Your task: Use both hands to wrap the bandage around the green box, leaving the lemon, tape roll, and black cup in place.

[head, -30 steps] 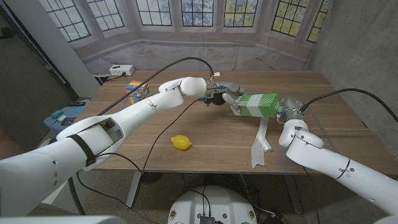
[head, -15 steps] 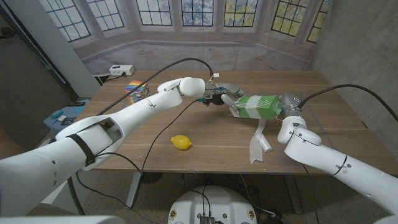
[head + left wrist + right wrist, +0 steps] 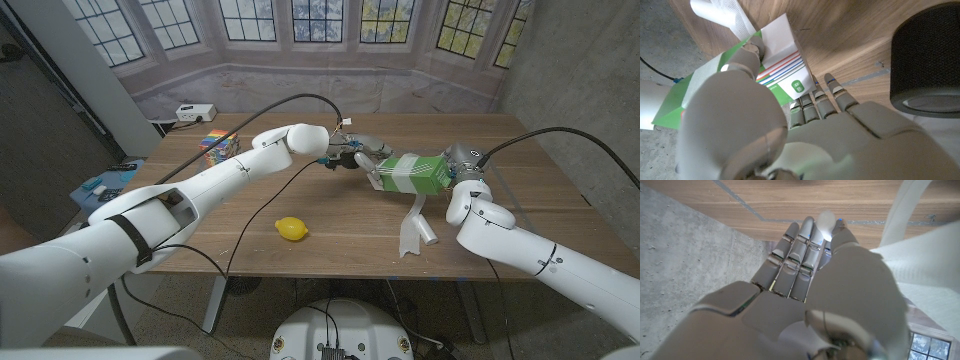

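the head view looks down at the wooden table (image 3: 330,215) from high up. each wrist view sits very close behind its hand. the head and left wrist views see the green box (image 3: 415,171).

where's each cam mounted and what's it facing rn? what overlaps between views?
Head view: fixed on the head, looks down over the wooden table; both arms, left hand and right hand at the green box.
Left wrist view: on the left wrist, along the hand's palm side to the box, black cup beside.
Right wrist view: on the right wrist, along its hand; white bandage beyond.
Shared: box, bandage.
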Available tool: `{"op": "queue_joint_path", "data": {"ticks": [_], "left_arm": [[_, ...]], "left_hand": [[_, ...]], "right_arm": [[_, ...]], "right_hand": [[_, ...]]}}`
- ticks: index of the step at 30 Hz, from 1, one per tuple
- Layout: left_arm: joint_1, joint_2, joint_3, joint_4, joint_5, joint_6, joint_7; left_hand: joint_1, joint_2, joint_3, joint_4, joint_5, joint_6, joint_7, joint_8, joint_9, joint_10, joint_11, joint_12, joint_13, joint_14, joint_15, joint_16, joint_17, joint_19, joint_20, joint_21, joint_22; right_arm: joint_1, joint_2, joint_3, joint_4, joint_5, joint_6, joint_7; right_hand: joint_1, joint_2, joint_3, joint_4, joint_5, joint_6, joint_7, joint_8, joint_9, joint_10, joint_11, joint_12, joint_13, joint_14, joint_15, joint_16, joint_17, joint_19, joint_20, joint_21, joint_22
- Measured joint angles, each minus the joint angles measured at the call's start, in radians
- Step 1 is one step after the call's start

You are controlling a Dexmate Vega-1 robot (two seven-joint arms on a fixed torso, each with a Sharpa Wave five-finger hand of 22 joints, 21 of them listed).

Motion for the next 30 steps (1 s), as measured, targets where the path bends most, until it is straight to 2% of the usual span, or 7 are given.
{"op": "queue_joint_path", "data": {"ticks": [13,30], "left_arm": [[0.005,0.006,0.001,-0.013,-0.001,-0.003,-0.017],[0.014,0.009,0.005,-0.041,-0.001,0.007,-0.037]], "left_hand": [[0.000,0.000,0.000,0.000,0.000,0.000,0.000,0.002,0.000,0.000,0.000,-0.003,0.000,0.000,0.000,0.000,0.000,0.000,0.000,0.000,0.000],[0.000,0.000,0.000,0.000,-0.004,0.000,0.000,0.002,0.001,0.000,0.000,-0.002,0.000,0.000,0.000,0.000,0.000,0.000,0.000,0.000,0.000]], "right_arm": [[0.028,-0.015,-0.007,0.012,-0.041,0.028,0.046],[0.031,-0.029,0.009,0.024,-0.077,0.059,0.080]], "right_hand": [[0.000,0.000,-0.007,-0.004,0.002,0.000,0.000,0.000,0.000,0.000,0.000,0.002,0.003,0.000,0.000,-0.007,0.005,0.000,0.000,0.000,0.000],[0.000,0.000,-0.007,-0.004,0.001,0.000,0.000,0.000,0.000,0.000,0.000,0.002,0.005,0.000,0.000,-0.011,0.005,0.000,0.000,0.000,0.000]]}}
